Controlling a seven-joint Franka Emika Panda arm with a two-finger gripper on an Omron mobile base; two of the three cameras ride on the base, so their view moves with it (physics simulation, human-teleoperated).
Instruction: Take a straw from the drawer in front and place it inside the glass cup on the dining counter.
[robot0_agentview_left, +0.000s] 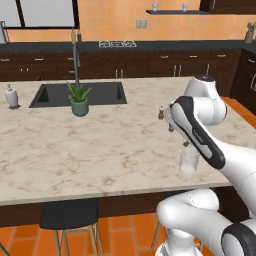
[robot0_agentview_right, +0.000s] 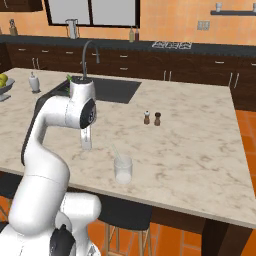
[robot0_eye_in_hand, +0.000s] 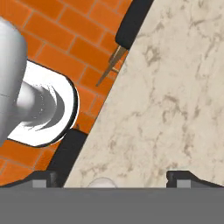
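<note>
The glass cup (robot0_agentview_right: 123, 171) stands near the front edge of the dining counter (robot0_agentview_right: 190, 150). The thin pale straw (robot0_agentview_right: 115, 151) leans inside it, its top poking out to the upper left. My gripper (robot0_agentview_right: 86, 144) hangs pointing down just left of the cup, apart from it. In the hand view the gripper (robot0_eye_in_hand: 113, 177) is open, its fingertips (robot0_eye_in_hand: 43, 179) wide apart with nothing between them, above the counter's edge. The cup (robot0_agentview_left: 188, 163) also peeks out beside my forearm in the left base view. The drawer is out of view.
Salt and pepper shakers (robot0_agentview_right: 152, 118) stand mid-counter. A potted plant (robot0_agentview_left: 79, 100) sits by the black sink (robot0_agentview_left: 50, 95), with a white soap dispenser (robot0_agentview_left: 12, 96) at far left and a fruit bowl (robot0_agentview_right: 4, 86). Dark stools (robot0_agentview_left: 68, 214) stand below the counter edge on orange tile.
</note>
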